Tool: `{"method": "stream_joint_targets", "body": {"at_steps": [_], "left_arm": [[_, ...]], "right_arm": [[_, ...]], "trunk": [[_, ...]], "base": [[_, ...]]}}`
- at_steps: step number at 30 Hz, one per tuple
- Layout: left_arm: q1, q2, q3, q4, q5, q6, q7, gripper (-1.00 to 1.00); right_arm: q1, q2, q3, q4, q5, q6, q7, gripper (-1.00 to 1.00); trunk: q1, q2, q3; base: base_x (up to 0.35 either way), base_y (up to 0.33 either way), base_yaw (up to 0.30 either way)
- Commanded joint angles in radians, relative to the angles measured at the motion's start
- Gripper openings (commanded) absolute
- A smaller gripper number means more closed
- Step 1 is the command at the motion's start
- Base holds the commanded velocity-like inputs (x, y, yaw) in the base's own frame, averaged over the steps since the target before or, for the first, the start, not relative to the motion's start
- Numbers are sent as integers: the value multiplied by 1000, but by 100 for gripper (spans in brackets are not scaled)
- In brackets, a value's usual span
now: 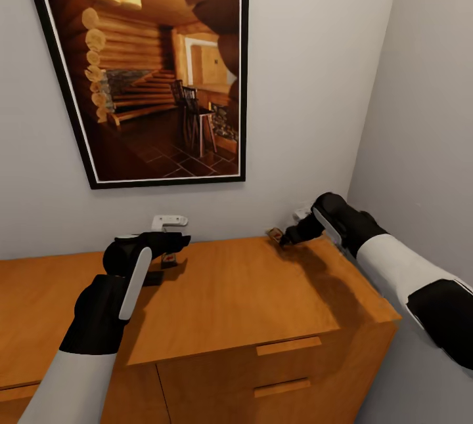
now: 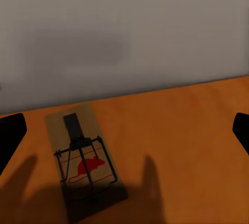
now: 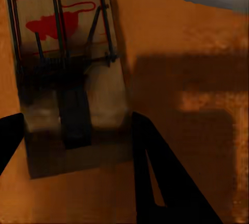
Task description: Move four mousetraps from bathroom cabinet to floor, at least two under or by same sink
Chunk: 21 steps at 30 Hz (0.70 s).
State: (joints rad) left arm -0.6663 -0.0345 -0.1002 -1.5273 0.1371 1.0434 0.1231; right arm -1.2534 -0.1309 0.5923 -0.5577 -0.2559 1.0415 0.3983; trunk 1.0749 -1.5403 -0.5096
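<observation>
A: On the cabinet [image 1: 249, 293] top, two traps in sight. One trap [image 1: 169, 258] lies flat just ahead of the left gripper [image 1: 172, 241]; jaws spread wide, nothing in them, trap [image 2: 83, 159] between the fingertips but apart from both.

B: And the right side?

A: Right gripper [image 1: 287, 238] sits at the second trap [image 3: 67, 73], near the back corner. Fingers flank its near end; clamped or only close, I cannot tell.

B: Progress?

A: Early, by my reading (none on the floor as far as seen). All carrying and placing by the sink remains.
</observation>
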Motion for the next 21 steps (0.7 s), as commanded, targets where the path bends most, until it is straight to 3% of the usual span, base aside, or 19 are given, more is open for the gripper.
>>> {"method": "stream_joint_targets", "body": {"at_steps": [1,8,21], "left_arm": [[-1,0,-1,-1,11,4,10,100],[-1,-1,0,-1,11,4,10,100],[-1,0,1,-1,10,4,10,100]], "right_arm": [[-1,-8,0,-89,-22,6,-4,-100],[-1,-34,-17,-154,-22,6,-5,-100],[-1,-40,-30,-175,-19,6,-6,-100]], "trunk": [[0,-1,-1],[0,-1,-1],[0,-1,-1]], "base": [[0,0,0],[0,0,0],[0,0,0]]}}
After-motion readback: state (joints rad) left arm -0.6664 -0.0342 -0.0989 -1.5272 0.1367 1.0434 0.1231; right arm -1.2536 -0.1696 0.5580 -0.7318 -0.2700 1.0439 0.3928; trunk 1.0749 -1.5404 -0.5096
